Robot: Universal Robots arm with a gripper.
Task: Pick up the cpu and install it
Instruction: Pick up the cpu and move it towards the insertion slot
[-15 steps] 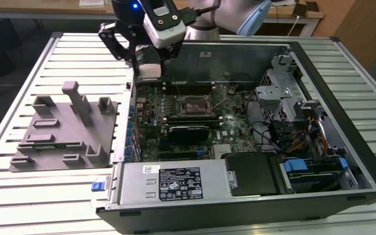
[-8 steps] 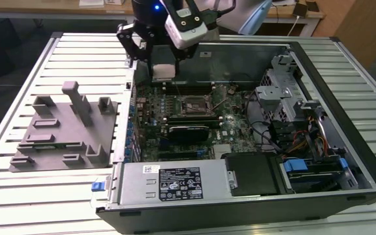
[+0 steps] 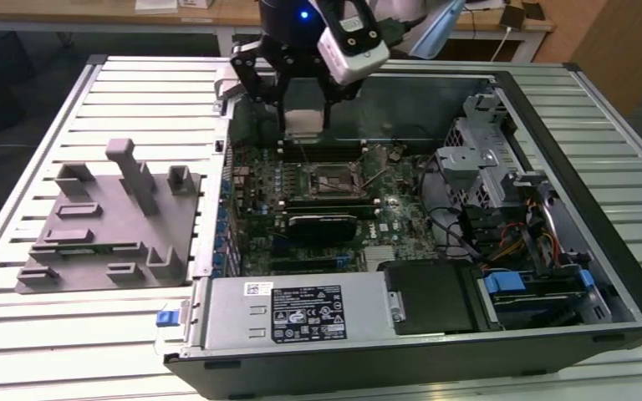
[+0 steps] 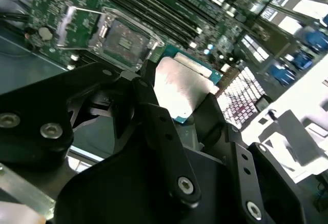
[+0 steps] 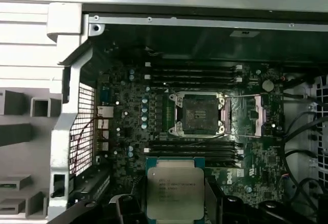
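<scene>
gripper: black, two-fingered, closed on the cpu. the chip is clamped by two opposite edges between the fingers.

cpu: flat square with a pale metal top over a green rim. it is held in the air above the motherboard, clear of it and not seated. in the first wrist view the cpu is seen with a bank of memory slots between it and the socket.

socket: black square frame at the middle of the board, contact field exposed. a hinged metal plate is folded open beside it.

computer case: laid on its side, side panel off, interior exposed. a power supply is mounted along its near edge in the exterior view.

slatted table: pale metal, carrying the case.

grey fixture: a moulded block with raised posts and pockets, placed on the table just beside the case, on the exterior view's left.
</scene>
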